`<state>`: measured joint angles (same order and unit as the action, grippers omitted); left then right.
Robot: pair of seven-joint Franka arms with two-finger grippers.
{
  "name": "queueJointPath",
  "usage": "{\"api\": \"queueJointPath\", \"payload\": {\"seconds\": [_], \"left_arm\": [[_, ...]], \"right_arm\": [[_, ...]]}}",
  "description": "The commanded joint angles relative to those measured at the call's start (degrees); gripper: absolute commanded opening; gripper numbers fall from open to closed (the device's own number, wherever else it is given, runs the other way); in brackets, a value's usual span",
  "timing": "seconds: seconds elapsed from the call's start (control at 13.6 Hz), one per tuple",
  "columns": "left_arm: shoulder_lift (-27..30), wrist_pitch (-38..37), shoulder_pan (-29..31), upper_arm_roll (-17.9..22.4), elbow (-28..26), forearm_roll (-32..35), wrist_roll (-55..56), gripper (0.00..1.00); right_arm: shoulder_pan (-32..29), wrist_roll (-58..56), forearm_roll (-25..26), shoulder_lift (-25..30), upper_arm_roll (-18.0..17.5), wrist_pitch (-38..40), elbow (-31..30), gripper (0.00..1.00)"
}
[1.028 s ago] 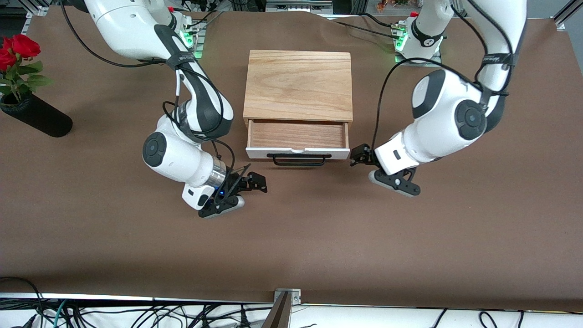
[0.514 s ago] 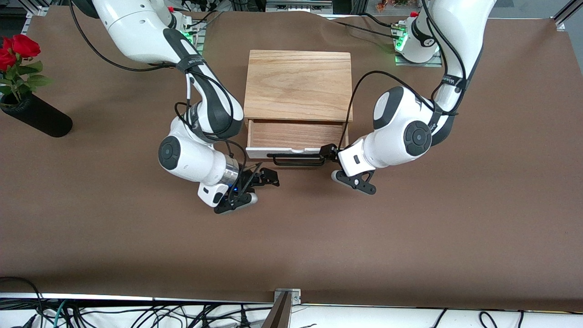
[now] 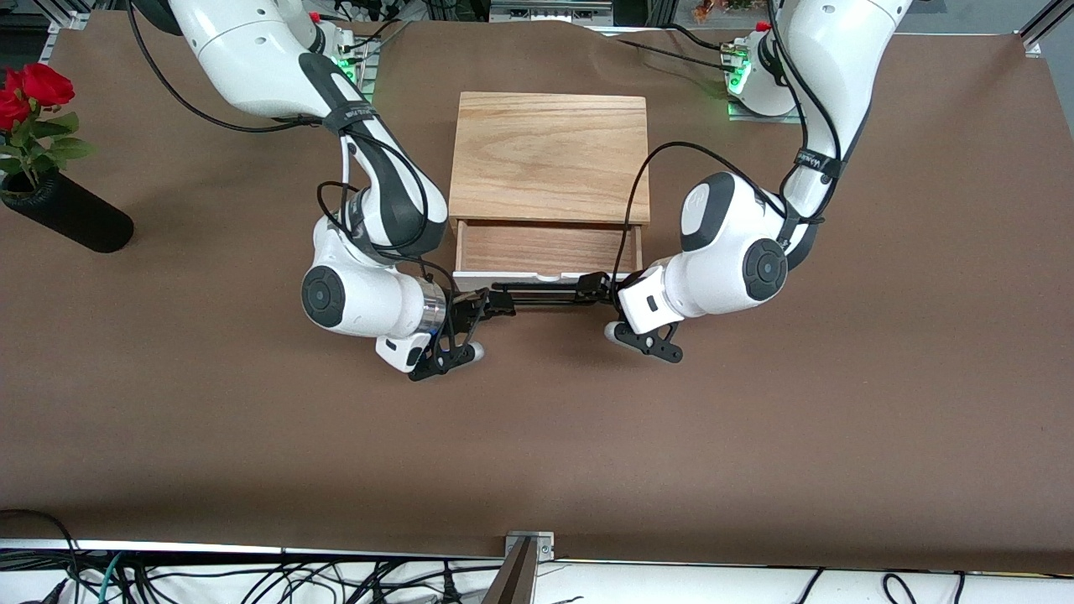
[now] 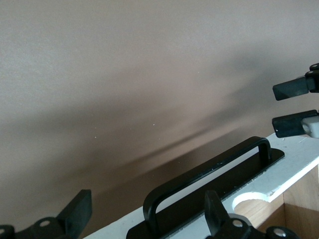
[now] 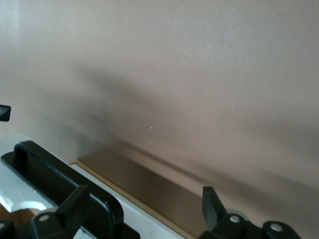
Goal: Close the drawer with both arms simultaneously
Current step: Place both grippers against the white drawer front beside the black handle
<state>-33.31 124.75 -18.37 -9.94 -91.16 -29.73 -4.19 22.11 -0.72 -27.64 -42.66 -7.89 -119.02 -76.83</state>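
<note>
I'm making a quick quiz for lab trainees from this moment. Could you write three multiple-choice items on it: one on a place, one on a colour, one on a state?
1. Where are the two tools?
A. Over the box top
B. In front of the drawer, one at each end of its handle
C. Beside the vase

2. What colour is the drawer's front panel?
A. White
B. Red
C. Blue

3. What state is the drawer in?
A. Fully shut
B. Taken out of the box
C. Partly open

Answers:
1 B: the left tool and the right tool sit at the ends of the black handle, in front of the drawer.
2 A: the front panel is white in the left wrist view.
3 C: the drawer's wooden floor shows below the edge of the box.
</note>
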Motion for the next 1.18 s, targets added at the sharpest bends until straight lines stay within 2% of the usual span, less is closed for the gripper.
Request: {"api": "queueJointPath", "payload": {"seconds": [0.0,1.1], "left_arm": [[-0.70,-0.73,-0.36,-0.51,0.55,-1.90,-1.43,1.00],[-0.61,-1.70,-0.35,-0.60,-2.00,-1.99,-1.35,1.00]], "right_arm": [[-0.31,-0.16,-1.10,-0.14,-0.46,2.65,1.16,1.00],[1.00,-0.34,-1.62,-0.67,-0.55,6.78,0.72,1.00]]}}
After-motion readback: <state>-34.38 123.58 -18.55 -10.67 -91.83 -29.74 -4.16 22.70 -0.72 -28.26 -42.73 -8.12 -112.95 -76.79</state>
